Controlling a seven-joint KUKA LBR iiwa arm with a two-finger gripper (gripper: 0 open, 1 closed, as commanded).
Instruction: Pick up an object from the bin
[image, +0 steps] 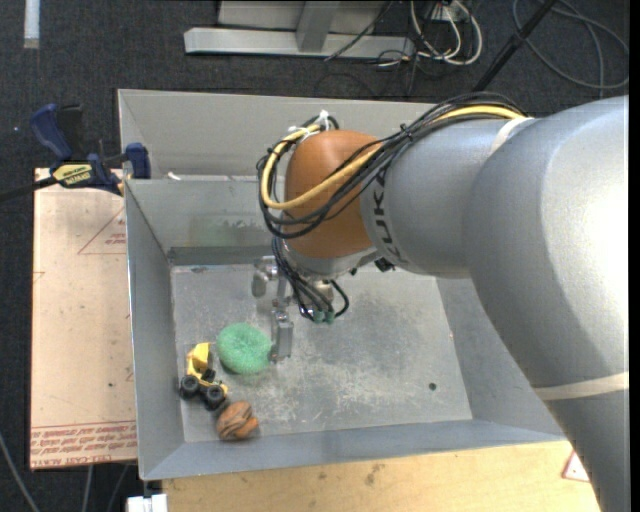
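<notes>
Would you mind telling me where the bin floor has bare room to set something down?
The bin floor right of the gripper is bare to the right wall. Crowded front-left: green round pad, yellow toy vehicle, brown ball.

3 things lie close together in the lower left of the bin (150, 300); the larger ball (244, 349) sits uppermost and furthest right of them; the toy vehicle (203, 375) lies just below and left of it, near the left wall; the smaller ball (237, 421) lies lowest, just beside the vehicle's lower end, near the front wall; the gripper (281, 342) hangs at the larger ball's right edge; the arm crosses the bin's right half from the frame's right.
</notes>
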